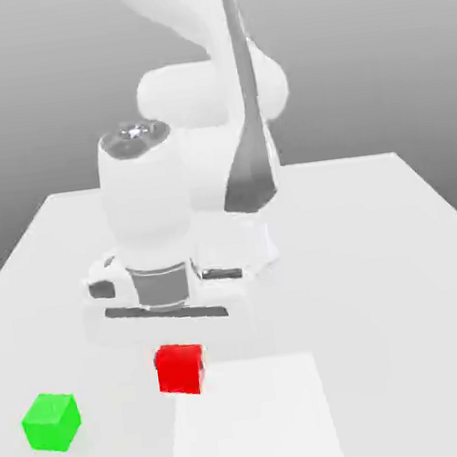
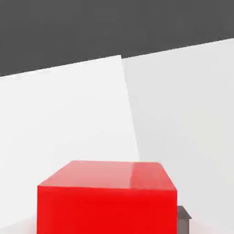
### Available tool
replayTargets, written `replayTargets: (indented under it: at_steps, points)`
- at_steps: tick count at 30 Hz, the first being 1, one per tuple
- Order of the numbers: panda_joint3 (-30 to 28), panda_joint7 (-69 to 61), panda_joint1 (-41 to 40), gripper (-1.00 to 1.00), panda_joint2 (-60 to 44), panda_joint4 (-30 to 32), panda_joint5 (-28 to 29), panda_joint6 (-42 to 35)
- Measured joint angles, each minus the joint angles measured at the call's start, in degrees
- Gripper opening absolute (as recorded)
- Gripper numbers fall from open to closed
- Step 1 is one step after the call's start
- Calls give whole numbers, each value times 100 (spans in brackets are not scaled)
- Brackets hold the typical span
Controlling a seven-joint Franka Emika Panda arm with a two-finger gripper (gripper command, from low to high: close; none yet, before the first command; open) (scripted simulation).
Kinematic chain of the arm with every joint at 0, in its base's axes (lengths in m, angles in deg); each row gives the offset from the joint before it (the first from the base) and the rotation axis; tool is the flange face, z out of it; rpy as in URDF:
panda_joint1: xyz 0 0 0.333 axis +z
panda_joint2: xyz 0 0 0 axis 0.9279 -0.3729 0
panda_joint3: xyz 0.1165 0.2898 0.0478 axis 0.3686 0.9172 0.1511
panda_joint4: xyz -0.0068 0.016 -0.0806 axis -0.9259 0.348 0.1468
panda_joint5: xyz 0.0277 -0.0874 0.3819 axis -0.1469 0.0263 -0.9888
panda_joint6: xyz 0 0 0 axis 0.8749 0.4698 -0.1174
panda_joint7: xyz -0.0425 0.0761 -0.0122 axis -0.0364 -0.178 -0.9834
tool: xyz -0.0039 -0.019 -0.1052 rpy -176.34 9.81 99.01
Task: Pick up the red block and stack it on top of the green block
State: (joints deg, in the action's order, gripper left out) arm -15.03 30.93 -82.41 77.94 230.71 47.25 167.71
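The small, smooth, bright red cube [image 1: 179,369] is right under the big, smooth white robot arm [image 1: 147,207]. The fingers [image 2: 183,224] are squeezed on the red cube, one on each side. I can't tell if the red cube touches the pale, flat counter [image 1: 382,294] or is up a bit.

The small, smooth, bright green cube [image 1: 52,422] sits on the counter by itself. In the exterior view, it is between 8 and 9 o'clock from the red cube, and the two are well apart. Nothing sits on top of the green cube.

A flat, bright white sheet-like patch [image 1: 254,421] is on the counter, between 4 and 5 o'clock from the red cube.
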Motion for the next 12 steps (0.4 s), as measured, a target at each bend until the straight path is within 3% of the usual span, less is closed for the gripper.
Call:
replayTargets:
  at_steps: [4,8,9,12]
  points:
    - [-451,925,-735,-100,-175,-570,-104,-399]
    - [-356,912,-895,-100,-878,-721,-409,139]
    - [-300,856,-938,100,-1072,-734,-496,316]
    - [-300,856,-938,100,-1072,-734,-496,316]
